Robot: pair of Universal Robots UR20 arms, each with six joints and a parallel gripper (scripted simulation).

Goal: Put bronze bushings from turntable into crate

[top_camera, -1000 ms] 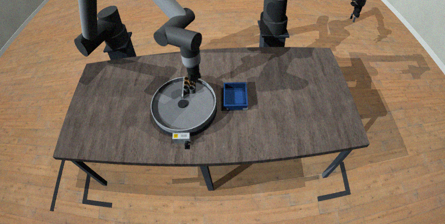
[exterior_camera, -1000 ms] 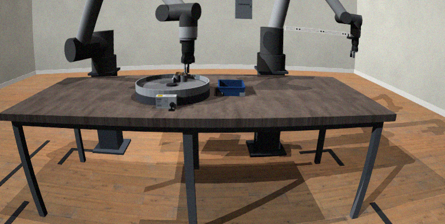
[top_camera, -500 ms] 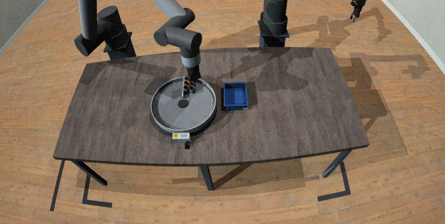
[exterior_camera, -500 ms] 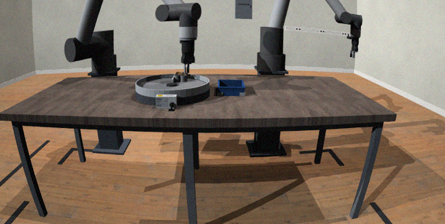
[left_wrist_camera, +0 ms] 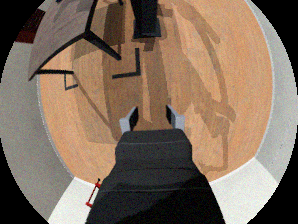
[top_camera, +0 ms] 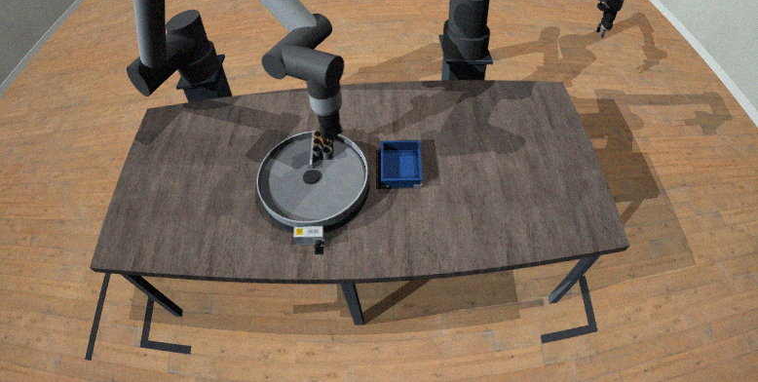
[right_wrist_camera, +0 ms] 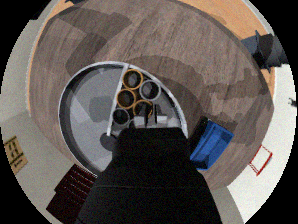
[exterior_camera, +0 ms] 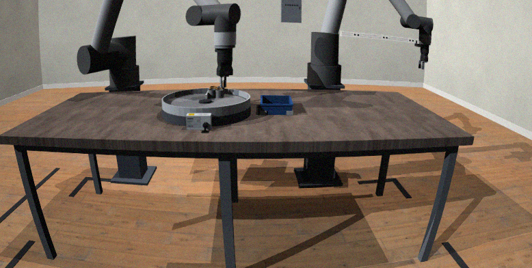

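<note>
The turntable (top_camera: 288,199) (exterior_camera: 227,113) (right_wrist_camera: 86,132) holds bushings beside its divider. The right wrist view shows three bronze bushings (right_wrist_camera: 123,80) (right_wrist_camera: 117,99) (right_wrist_camera: 143,100) and two steel bushings (right_wrist_camera: 160,90) (right_wrist_camera: 112,116); the gripper hides the space nearest it. My right gripper (top_camera: 329,140) (exterior_camera: 223,83) (right_wrist_camera: 151,110) is partly open, pointing down, with its fingertips close to the nearest bronze bushing and nothing visibly gripped. The blue crate (top_camera: 401,181) (exterior_camera: 275,109) (right_wrist_camera: 211,146) sits level, with no bushing visible inside. My left gripper (top_camera: 601,33) (exterior_camera: 421,65) (left_wrist_camera: 152,111) is open and empty, far from the table.
The turntable's raised rim and the divider (top_camera: 311,156) (right_wrist_camera: 116,102) border the bushings. The crate stands right of the turntable in the top and exterior views, with a pale corner guide (exterior_camera: 289,112) at its front right. A small labelled box (top_camera: 308,234) (exterior_camera: 198,121) stands in front of the turntable.
</note>
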